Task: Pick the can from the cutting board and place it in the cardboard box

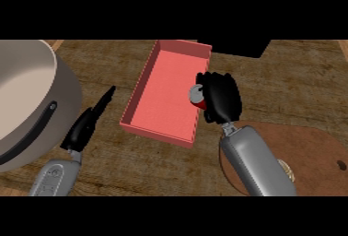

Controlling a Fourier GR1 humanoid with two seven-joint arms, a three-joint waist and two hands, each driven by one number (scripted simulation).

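Head view shows our right hand (221, 97) curled round the can (196, 96) at the three o'clock wall of the cardboard box (163, 92), so we think we must lower it inside and let go; our left hand (87, 124) rests open at eight o'clock.

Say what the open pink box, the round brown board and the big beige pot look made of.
Open pink rectangular box: likely cardboard, matte, thin flat walls. Round brown board: seemingly wood, faint grain, dull. Big beige pot: perhaps enamelled metal, smooth with soft shading.
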